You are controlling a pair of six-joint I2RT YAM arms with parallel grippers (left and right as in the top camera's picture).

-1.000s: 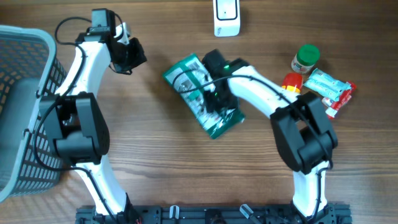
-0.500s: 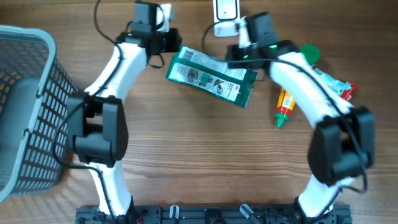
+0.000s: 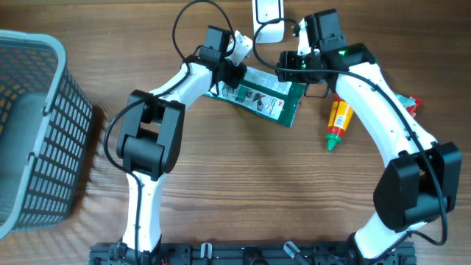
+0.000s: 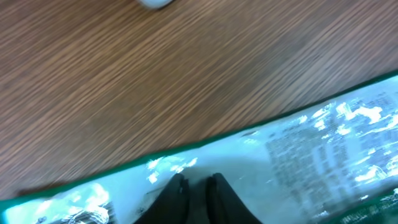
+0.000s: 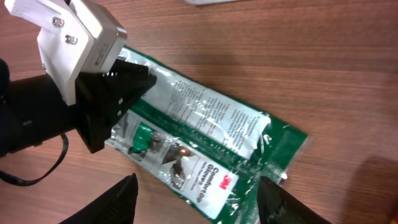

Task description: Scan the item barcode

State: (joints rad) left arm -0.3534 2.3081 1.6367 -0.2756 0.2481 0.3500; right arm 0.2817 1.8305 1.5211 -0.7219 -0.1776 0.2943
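Note:
The item is a green-and-clear glove package point(image 3: 263, 97) lying slanted just below the white scanner point(image 3: 266, 13) at the table's far edge. My left gripper point(image 3: 229, 72) is shut on the package's left end; in the left wrist view its black fingers point(image 4: 177, 194) sit nearly together on the shiny package point(image 4: 311, 143). The right wrist view shows those left fingers over the top face of the package point(image 5: 205, 143). My right gripper point(image 3: 293, 70) hovers over the package's right end, open, its gripper point(image 5: 196, 208) fingertips wide apart with nothing gripped.
A yellow bottle with a green cap point(image 3: 337, 121) lies right of the package, under my right arm. A colourful packet point(image 3: 410, 107) peeks out further right. A grey mesh basket point(image 3: 37, 125) fills the left side.
The package went from mid-table up to the scanner. My left arm swung right and closed on its left end. My right gripper has let go and opened wider.

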